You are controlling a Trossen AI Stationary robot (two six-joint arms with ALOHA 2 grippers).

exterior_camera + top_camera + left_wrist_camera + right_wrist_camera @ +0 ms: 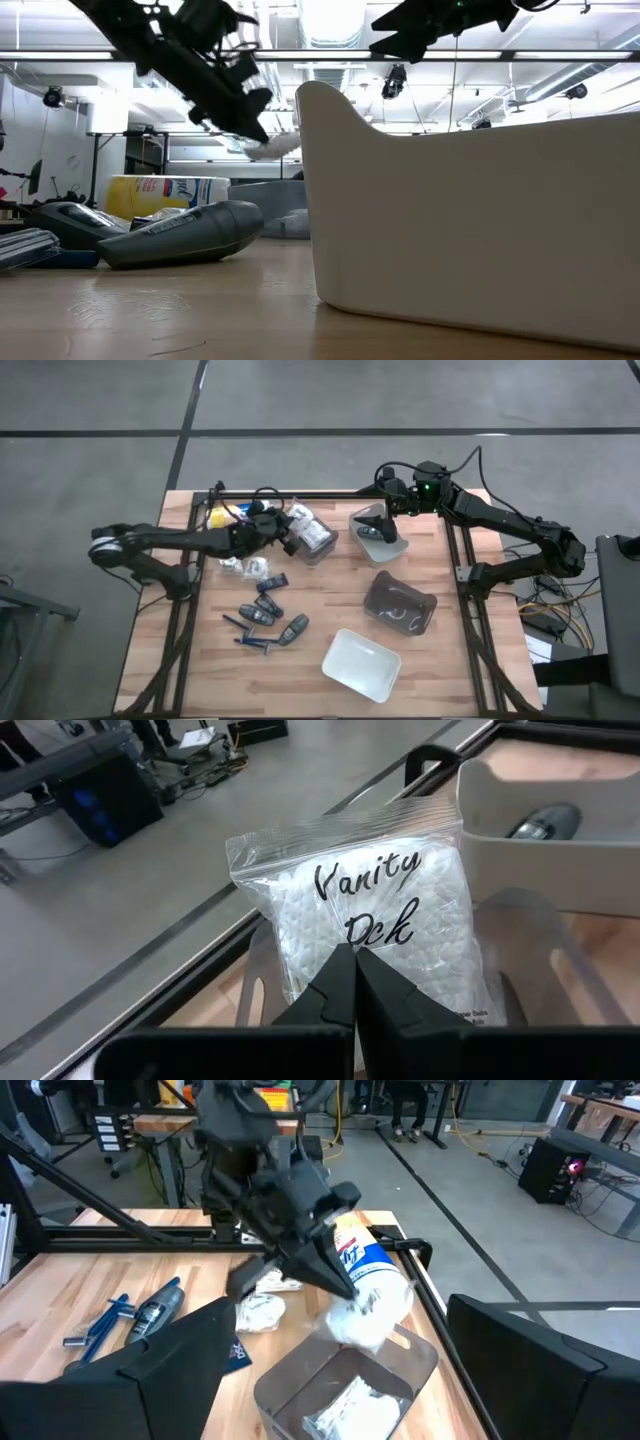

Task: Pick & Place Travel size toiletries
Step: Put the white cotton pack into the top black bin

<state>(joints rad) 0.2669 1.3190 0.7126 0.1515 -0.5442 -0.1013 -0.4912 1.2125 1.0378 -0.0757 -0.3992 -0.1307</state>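
Observation:
My left gripper is shut on a clear zip bag of white stuff with handwriting on it, held above a clear bin that holds white packets. On the boards to its near side lie more toiletries: white packets, dark grey-blue pieces and blue sticks. My right gripper stands open and holds nothing, raised over a pale grey bin that holds one dark piece. My left gripper pinches the bag between its two fingers at the bag's end below the writing, opposite the zip strip. The fingers slant slightly down from the table's left. The bag sticks out ahead of them, lifted clear above the clear bin.
A large canister with a yellow label lies at the far left. A smoky bin and a white bin stand toward the near right. Black frame rails run along the table's far and side edges.

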